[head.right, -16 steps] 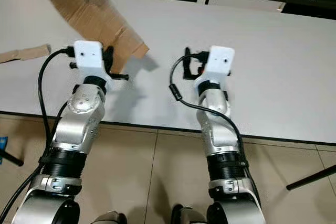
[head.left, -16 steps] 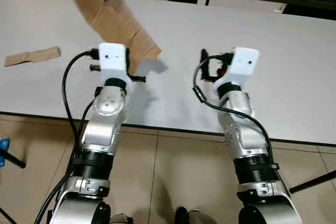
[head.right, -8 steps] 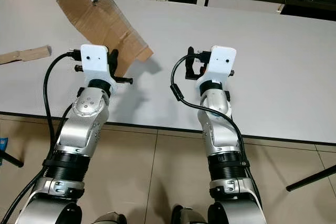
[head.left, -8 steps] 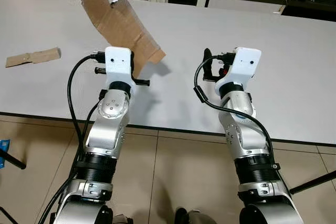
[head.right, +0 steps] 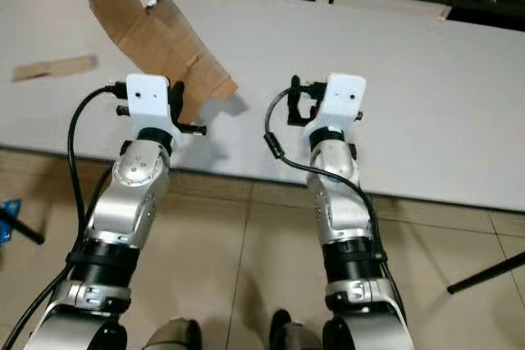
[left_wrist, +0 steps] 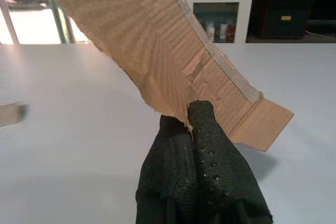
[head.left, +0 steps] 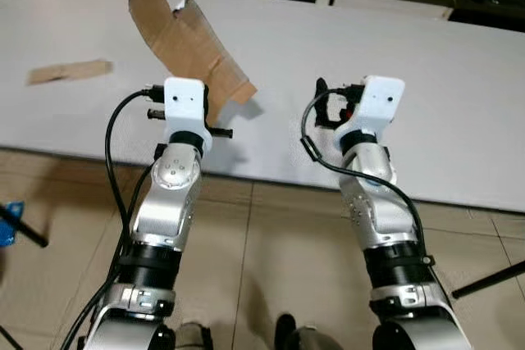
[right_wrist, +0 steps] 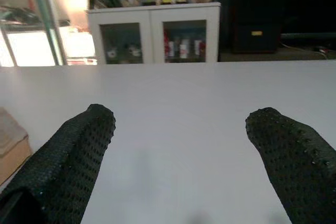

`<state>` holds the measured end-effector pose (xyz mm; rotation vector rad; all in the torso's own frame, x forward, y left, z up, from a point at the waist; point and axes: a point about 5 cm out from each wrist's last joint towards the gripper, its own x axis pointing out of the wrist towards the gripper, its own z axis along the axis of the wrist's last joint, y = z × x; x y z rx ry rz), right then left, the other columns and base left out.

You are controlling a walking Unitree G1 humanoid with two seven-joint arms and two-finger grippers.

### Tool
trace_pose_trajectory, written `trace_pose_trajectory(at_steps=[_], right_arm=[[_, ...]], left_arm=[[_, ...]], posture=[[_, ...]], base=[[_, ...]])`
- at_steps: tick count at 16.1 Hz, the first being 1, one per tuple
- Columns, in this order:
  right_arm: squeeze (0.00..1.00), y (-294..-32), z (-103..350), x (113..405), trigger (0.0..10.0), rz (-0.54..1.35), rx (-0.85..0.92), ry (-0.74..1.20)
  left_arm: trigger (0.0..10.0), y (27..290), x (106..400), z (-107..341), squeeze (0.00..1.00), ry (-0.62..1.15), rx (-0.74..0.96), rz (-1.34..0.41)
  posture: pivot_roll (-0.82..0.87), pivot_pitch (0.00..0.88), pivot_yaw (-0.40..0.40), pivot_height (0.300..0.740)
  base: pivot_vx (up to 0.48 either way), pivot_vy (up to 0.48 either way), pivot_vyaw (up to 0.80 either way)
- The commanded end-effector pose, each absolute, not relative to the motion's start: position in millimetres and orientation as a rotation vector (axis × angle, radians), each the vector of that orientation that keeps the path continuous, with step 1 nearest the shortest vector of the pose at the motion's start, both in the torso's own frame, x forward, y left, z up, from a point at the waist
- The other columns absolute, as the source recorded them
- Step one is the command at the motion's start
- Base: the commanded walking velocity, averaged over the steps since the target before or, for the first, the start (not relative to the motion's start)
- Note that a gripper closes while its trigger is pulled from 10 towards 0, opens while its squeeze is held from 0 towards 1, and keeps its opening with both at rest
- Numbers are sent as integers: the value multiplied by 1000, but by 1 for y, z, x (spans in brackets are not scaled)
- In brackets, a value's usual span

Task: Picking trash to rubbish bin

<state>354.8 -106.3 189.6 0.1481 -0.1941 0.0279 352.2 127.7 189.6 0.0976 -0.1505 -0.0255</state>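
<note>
White table (head.left: 459, 104) spans tiled floor (head.left: 271, 252), white cabinet (right_wrist: 157, 32) beyond

Light: bright, even daylight came from windows (left_wrist: 31, 27) beyond my worktop (head.left: 328, 47).
Shadows: soft, lying under the cardboard (head.left: 184, 38).
Glare: windows blown out white.
Blur: head views slightly smeared; my left tool (left_wrist: 190, 121) looked soft up close.

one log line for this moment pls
left hand: shut on cardboard piece, lifted off table | right hand: open, empty, over table | cardboard strip: on table
</note>
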Motion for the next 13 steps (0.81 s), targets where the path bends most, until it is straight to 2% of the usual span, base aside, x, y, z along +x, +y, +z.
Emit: trace_pose_trajectory(at_steps=[1,13], right_arm=[[0,-111,188,355,10000,15,144,-189],[0,-109,186,354,10000,28,154,-179]], left_arm=[[10000,122,350,191,0,-160,103,-36],[10000,123,350,190,0,-154,100,-34]], posture=[[-37,80,-58,740],[-38,86,-57,740]], base=[[-296,0,0],[-294,0,0]])
